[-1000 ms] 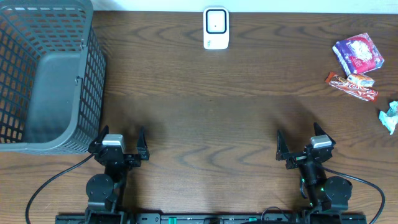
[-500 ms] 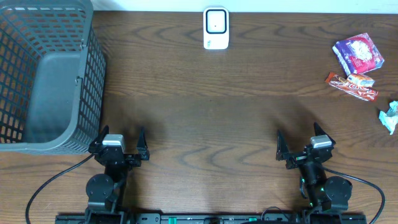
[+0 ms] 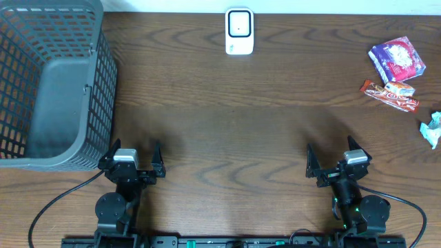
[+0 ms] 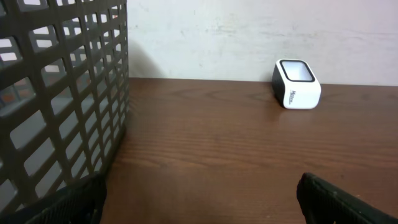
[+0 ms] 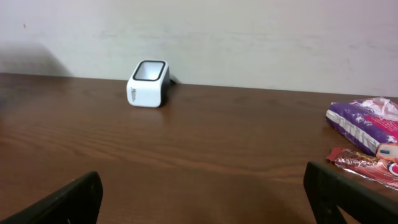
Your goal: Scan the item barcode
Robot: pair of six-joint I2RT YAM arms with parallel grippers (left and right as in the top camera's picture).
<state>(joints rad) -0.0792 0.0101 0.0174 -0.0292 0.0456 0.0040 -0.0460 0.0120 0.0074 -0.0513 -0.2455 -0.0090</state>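
The brown wooden table (image 3: 227, 124) carries a grey mesh basket (image 3: 103, 96) at its far left. Along the near edge, the left gripper (image 3: 135, 149) and right gripper (image 3: 331, 153) both stand spread wide, holding nothing. A purple packet (image 3: 397, 59) lies at the far right, and the white scanner (image 3: 239, 31) sits far centre. Just nearer than the packet lies an orange-red snack bar (image 3: 390, 94), then a crumpled scrap (image 3: 432, 129), possibly a wrapper, cut by the right edge.

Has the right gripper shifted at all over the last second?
No. In the overhead view the right gripper is in the same spot as before, below and to the right of the white scanner, with its jaws wide open.
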